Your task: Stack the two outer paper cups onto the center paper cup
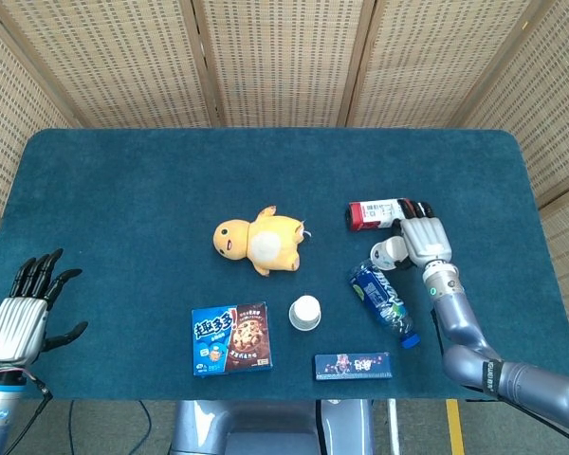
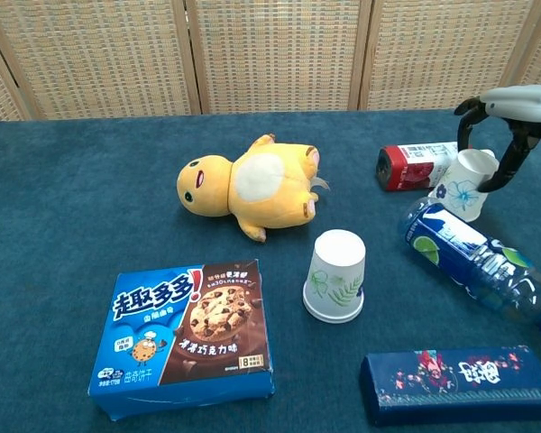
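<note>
A white paper cup (image 1: 304, 312) (image 2: 335, 275) with a leaf print stands upside down near the table's front middle. A second paper cup (image 1: 390, 252) (image 2: 463, 184), with a blue flower print, is tilted and raised just above the blue bottle; my right hand (image 1: 425, 241) (image 2: 514, 113) grips it near its base, fingers curled around it. My left hand (image 1: 24, 308) hangs open off the table's front left corner, fingers spread, seen only in the head view. I see no third cup.
A yellow plush toy (image 1: 261, 239) (image 2: 248, 185) lies mid-table. A blue cookie box (image 1: 230, 338) (image 2: 189, 338) sits left of the upturned cup. A blue bottle (image 1: 383, 303) (image 2: 473, 257), a red-and-white bottle (image 1: 377, 213) (image 2: 415, 165) and a dark blue box (image 1: 352, 365) (image 2: 460, 383) crowd the right side.
</note>
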You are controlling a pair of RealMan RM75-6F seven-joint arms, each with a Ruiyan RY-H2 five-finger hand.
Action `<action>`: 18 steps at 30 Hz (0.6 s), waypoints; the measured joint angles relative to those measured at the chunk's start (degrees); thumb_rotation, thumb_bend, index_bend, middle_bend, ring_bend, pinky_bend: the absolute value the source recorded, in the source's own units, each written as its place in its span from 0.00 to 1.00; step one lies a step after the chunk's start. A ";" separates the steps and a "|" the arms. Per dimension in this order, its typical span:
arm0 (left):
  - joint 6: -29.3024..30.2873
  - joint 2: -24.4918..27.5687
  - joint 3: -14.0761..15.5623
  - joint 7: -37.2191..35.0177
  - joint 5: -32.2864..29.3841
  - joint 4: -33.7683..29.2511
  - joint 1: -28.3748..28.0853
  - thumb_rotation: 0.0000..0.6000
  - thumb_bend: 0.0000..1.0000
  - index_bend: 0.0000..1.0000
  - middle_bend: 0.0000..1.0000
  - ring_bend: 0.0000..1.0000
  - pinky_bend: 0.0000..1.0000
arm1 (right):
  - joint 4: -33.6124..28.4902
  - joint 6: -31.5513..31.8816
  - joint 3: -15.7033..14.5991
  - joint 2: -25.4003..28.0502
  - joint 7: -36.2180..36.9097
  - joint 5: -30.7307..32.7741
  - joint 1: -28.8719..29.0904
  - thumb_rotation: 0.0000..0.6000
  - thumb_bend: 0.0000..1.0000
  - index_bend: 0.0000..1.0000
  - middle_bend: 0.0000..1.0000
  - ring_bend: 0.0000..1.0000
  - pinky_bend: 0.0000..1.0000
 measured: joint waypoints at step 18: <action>-0.92 0.13 -0.97 -0.82 0.32 0.32 0.81 1.00 0.20 0.22 0.00 0.00 0.00 | -28.11 9.49 2.33 9.47 0.86 -9.64 -1.95 1.00 0.29 0.50 0.12 0.00 0.06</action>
